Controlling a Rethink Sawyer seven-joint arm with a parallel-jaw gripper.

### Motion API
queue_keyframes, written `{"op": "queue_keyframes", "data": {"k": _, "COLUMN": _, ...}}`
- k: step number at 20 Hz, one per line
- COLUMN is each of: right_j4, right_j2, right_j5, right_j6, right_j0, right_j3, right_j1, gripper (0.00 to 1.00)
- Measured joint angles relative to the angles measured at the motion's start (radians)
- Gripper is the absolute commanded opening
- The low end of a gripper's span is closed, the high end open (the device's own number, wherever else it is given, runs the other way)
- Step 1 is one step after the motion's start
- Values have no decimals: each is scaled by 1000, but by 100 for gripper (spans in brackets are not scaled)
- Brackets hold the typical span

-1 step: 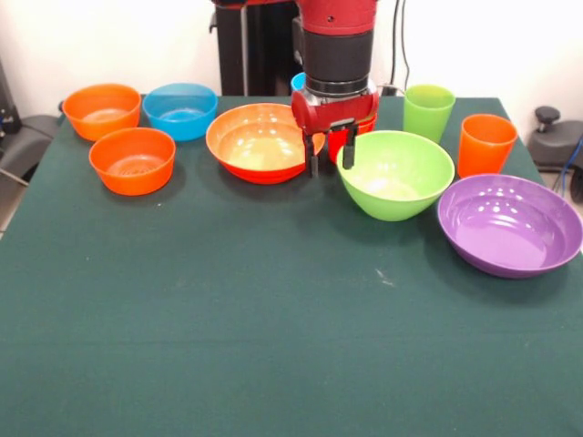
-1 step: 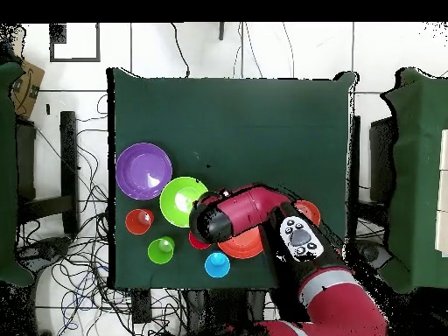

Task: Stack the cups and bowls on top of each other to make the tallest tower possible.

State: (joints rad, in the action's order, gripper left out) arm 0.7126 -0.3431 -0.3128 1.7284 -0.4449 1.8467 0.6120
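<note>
Currently the gripper point(image 1: 330, 157), jaws apart and empty, hangs between bowls: orange-red bowl point(image 1: 258, 141) at nine o'clock, lime green bowl point(image 1: 395, 173) at three, both mouth-up.

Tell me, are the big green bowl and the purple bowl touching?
Touching: the front view shows no green cloth between the green bowl and the purple bowl.

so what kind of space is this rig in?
Looks like a robotics lab, not a kitchen: a green-covered table on a tiled floor, loose cables round it, and plastic bowls laid out under the arm.
</note>
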Motion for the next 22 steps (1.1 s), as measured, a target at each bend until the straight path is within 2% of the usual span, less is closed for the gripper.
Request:
{"op": "queue_keyframes", "data": {"k": 7, "right_j4": 0, "right_j2": 24, "right_j5": 51, "right_j6": 0, "right_j0": 18, "right_j3": -5, "right_j1": -21, "gripper": 100}}
{"op": "queue_keyframes", "data": {"k": 16, "right_j4": 0, "right_j2": 31, "right_j5": 55, "right_j6": 0, "right_j0": 20, "right_j3": -8, "right_j1": -21, "gripper": 100}}
{"op": "queue_keyframes", "data": {"k": 22, "right_j4": 0, "right_j2": 32, "right_j5": 55, "right_j6": 0, "right_j0": 19, "right_j3": -17, "right_j1": -49, "gripper": 100}}
